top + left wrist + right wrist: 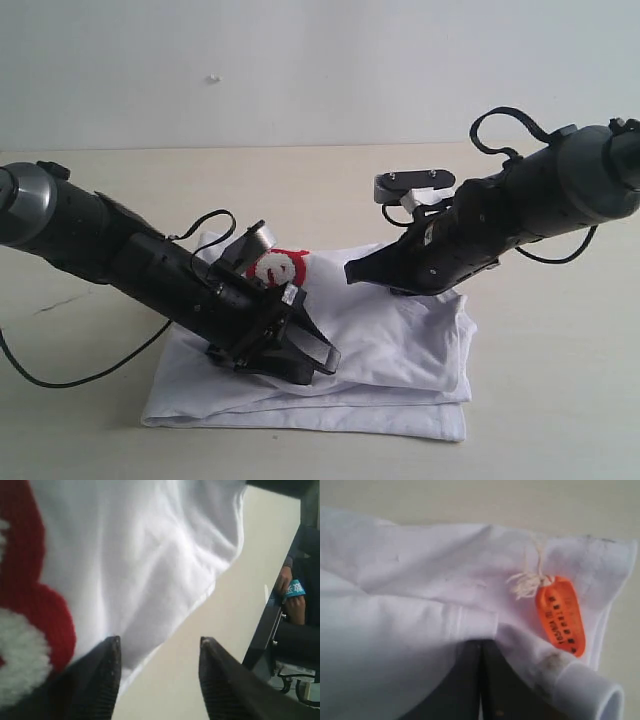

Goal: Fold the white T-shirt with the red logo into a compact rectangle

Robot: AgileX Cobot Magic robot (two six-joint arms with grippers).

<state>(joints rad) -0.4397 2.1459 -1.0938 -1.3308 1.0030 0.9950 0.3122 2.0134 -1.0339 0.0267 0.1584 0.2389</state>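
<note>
The white T-shirt (400,350) lies partly folded on the tan table, with folded layers stacked along its near edge. One end of the red logo (277,265) with a fluffy white letter pokes up behind the left arm. My left gripper (318,358) hovers low over the shirt's near middle, open; between its fingers (112,662) I see only the shirt's edge (150,555) and bare table. The logo (30,605) is close beside it. My right gripper (352,272) is shut, pinching cloth (395,630) near the collar (590,690) and the orange tag (561,615).
A grey-and-white bracket (412,185) is mounted on the right arm near its wrist. Black cables trail from both arms. A dark desk edge and a person's hand (290,587) appear beyond the table in the left wrist view.
</note>
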